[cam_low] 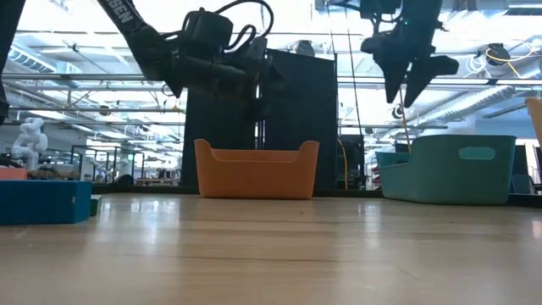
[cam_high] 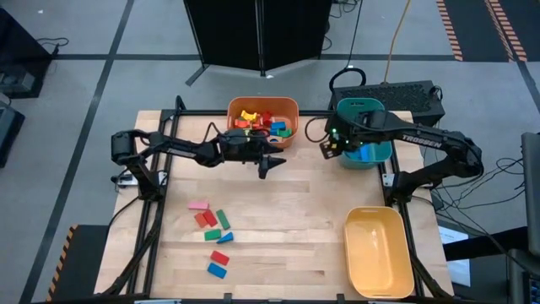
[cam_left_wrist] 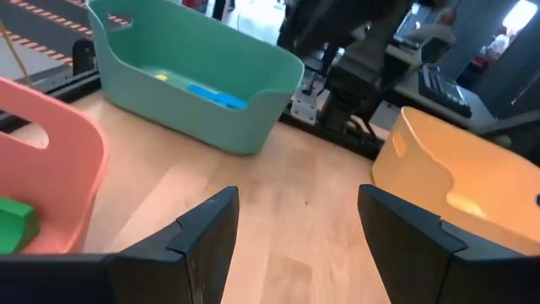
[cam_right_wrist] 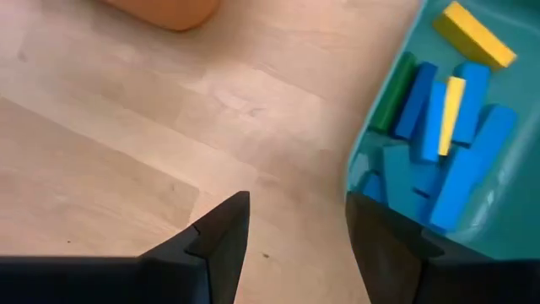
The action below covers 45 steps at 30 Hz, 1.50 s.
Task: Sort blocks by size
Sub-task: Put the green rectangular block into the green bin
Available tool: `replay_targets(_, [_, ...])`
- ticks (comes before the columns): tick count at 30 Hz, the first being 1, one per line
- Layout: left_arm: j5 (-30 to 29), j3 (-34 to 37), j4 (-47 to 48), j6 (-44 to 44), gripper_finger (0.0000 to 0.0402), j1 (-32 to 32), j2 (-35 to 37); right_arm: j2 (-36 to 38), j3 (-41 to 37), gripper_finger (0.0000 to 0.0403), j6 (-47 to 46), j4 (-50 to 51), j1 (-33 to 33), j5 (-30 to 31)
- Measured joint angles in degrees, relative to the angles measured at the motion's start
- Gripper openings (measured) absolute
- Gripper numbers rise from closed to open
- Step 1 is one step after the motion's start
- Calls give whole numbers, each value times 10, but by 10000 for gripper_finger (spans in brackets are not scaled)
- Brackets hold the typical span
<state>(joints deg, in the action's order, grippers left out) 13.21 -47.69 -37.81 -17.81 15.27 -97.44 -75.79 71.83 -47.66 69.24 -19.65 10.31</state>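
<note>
Teal bin [cam_right_wrist: 472,127] sits right under my right pincer [cam_right_wrist: 295,236], which hangs empty at its near rim, jaws standing apart w/ nothing between them. Left pincer [cam_left_wrist: 295,245] hovers beside the orange bin [cam_high: 263,121], also spread wide and empty. I read the step in hand as going back for the next block.

Loose blocks [cam_high: 213,221] lie in a small cluster on the tabletop [cam_high: 304,219], left-front, well apart from both bins; two more, red [cam_high: 220,257] and blue [cam_high: 218,270], sit just nearer the front edge. Yellow bin [cam_high: 377,251] at right-front looks bare inside.

To do it well: pick an outer block first, so neighbours don't get nudged. Left arm is nearer the cluster, so I'd use it. Turn the wrist so jaws close across the short side, not the length. Come down straight, centred.

Axes: cluster blocks point all ways, mostly diagonal. In the teal bin the long blues [cam_right_wrist: 460,169] and a green [cam_right_wrist: 392,93] lie roughly parallel, side by side; one yellow [cam_right_wrist: 474,34] crosses them at an angle.
</note>
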Motion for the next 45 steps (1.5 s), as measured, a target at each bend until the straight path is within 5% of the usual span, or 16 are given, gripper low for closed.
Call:
replay_targets(15, [8, -29, 18, -11, 242, 5, 0, -71, 0, 183, 5, -10, 2, -24])
replay_targets(22, [13, -22, 99, 3, 242, -48, 27, -138, 0, 183, 161, -107, -19, -41])
replay_targets(29, [-96, 20, 154, 18, 242, -154, 108, -165, 0, 183, 198, -131, -12, -27])
replay_targets(38, [-246, 86, 365, -78, 242, -288, 239, -163, 0, 183, 198, -232, 34, -25])
replay_targets(45, [-245, 87, 544, -147, 242, -351, 273, -162, 0, 183, 203, -270, 87, -4])
